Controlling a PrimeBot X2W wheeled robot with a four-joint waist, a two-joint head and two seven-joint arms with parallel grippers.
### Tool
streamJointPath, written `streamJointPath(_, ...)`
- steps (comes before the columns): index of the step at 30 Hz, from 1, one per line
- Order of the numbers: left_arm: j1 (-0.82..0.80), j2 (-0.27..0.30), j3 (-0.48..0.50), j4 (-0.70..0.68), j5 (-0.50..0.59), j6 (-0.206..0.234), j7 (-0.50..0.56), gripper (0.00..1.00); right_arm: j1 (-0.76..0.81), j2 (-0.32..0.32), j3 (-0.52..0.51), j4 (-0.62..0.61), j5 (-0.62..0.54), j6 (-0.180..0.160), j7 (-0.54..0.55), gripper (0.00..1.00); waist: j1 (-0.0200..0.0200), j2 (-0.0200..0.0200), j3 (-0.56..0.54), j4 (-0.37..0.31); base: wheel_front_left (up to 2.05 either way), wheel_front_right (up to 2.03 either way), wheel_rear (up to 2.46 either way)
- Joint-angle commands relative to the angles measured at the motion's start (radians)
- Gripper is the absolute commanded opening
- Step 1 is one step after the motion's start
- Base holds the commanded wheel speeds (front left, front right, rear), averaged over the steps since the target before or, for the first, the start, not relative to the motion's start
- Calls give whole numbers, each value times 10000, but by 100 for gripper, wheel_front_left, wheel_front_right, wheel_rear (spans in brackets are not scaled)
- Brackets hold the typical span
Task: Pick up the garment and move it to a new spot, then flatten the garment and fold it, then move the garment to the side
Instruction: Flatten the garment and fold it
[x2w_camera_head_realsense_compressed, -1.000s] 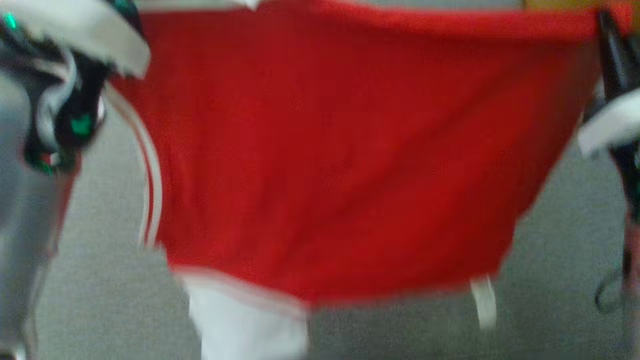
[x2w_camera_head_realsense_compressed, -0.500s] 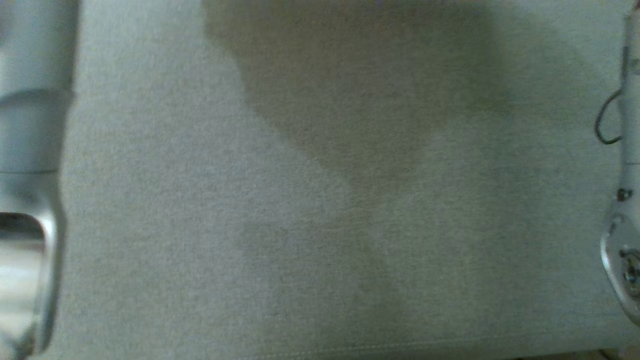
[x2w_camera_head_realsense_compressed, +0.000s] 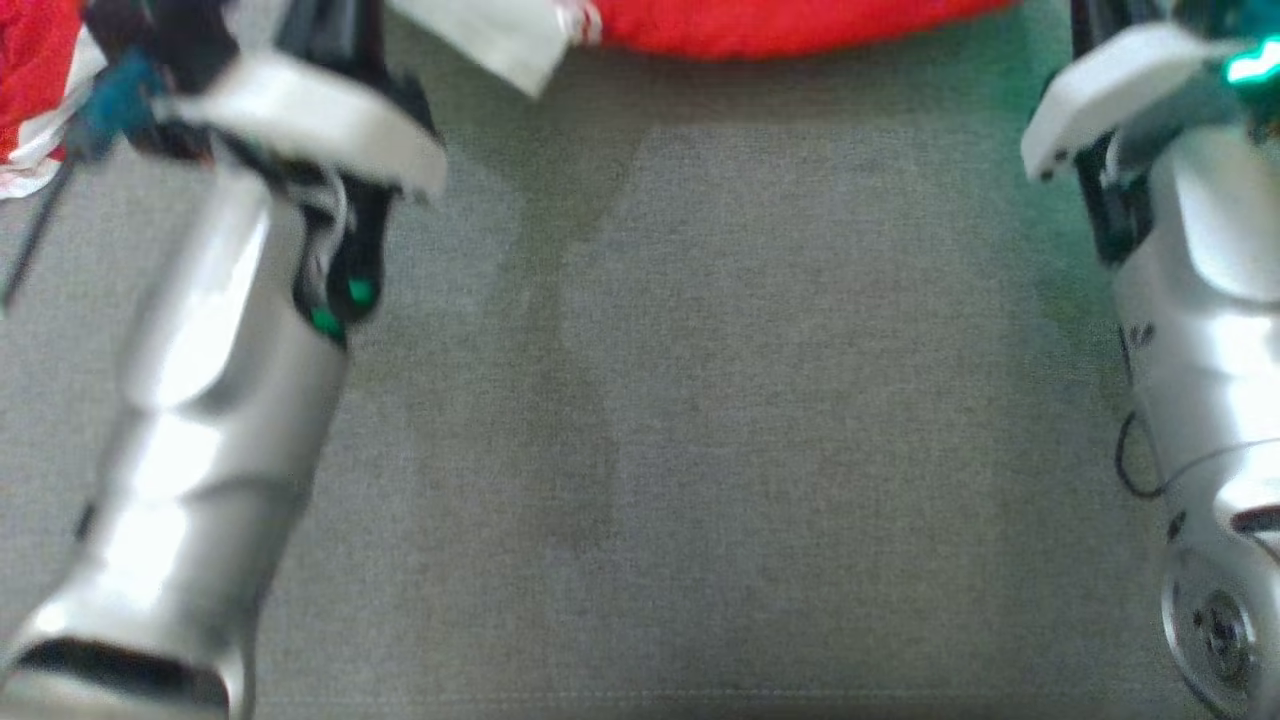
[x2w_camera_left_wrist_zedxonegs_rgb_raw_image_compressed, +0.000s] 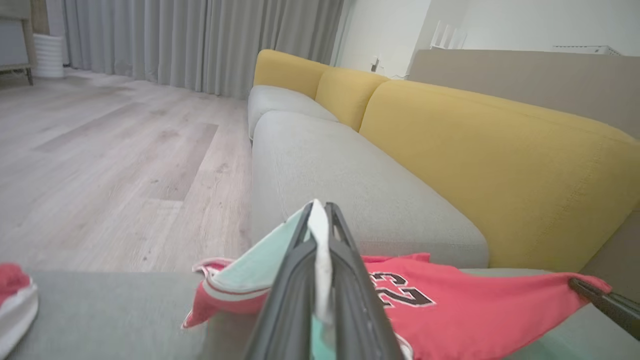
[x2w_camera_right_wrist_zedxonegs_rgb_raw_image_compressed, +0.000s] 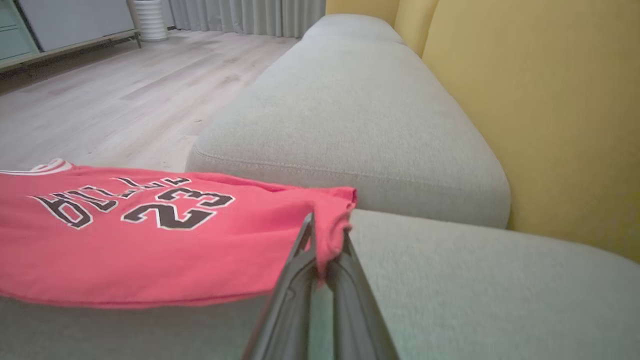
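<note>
The garment is a red jersey (x2w_camera_right_wrist_zedxonegs_rgb_raw_image_compressed: 125, 235) with a black "23" and white trim, stretched low over the grey sofa seat (x2w_camera_head_realsense_compressed: 750, 400). My left gripper (x2w_camera_left_wrist_zedxonegs_rgb_raw_image_compressed: 318, 210) is shut on a pale white-and-mint edge of the jersey (x2w_camera_left_wrist_zedxonegs_rgb_raw_image_compressed: 450, 310). My right gripper (x2w_camera_right_wrist_zedxonegs_rgb_raw_image_compressed: 327, 230) is shut on a bunched red corner. In the left wrist view the right gripper's dark finger (x2w_camera_left_wrist_zedxonegs_rgb_raw_image_compressed: 607, 302) pinches the far corner. In the head view only the garment's red edge (x2w_camera_head_realsense_compressed: 780, 25) crosses the top, between my two silver forearms (x2w_camera_head_realsense_compressed: 210, 400) (x2w_camera_head_realsense_compressed: 1210, 350).
Yellow back cushions (x2w_camera_left_wrist_zedxonegs_rgb_raw_image_compressed: 500, 165) rise behind the seat. A second grey seat cushion (x2w_camera_right_wrist_zedxonegs_rgb_raw_image_compressed: 350, 115) adjoins on one side, with wood floor (x2w_camera_left_wrist_zedxonegs_rgb_raw_image_compressed: 100, 160) beyond the sofa's front. A red-and-white piece of cloth (x2w_camera_left_wrist_zedxonegs_rgb_raw_image_compressed: 15, 300) lies at the left wrist view's lower left.
The head camera has swung. A second ago the red garment hung across its whole view; half a second ago only bare seat showed; now the garment's edge lies along the top.
</note>
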Motion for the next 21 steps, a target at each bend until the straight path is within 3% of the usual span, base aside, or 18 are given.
streamJointPath(1, -111, 395, 266, -609, -74, -40, -123, 0, -111, 145, 87, -283, 115, 35, -229, 0, -2, 1, -70, -30, 0, 0, 0)
streamJointPath(7, 2313, 631, 585, -2366, -707, 275, -349, 0, 1031, 331, 29, -250, 963, 35, -857, 0, -2, 1, -669, -143, 0, 0, 0)
streamJointPath(12, 4520, 1239, 743, -4131, -828, 852, -199, 0, 2538, 501, 59, -891, 1484, 35, -1004, 0, -2, 1, -1529, -233, 0, 0, 0)
streamJointPath(19, 7731, 1789, 502, -6449, -929, 1886, 429, 0, 5457, 612, -29, -2904, 1879, 35, -1033, 0, -2, 1, -3141, -142, 0, 0, 0)
streamJointPath(21, 8787, 2045, 324, -7379, -948, 2227, 790, 0, 7042, 689, -287, -4234, 1996, 35, -763, 0, -2, 1, -3751, 31, 0, 0, 0)
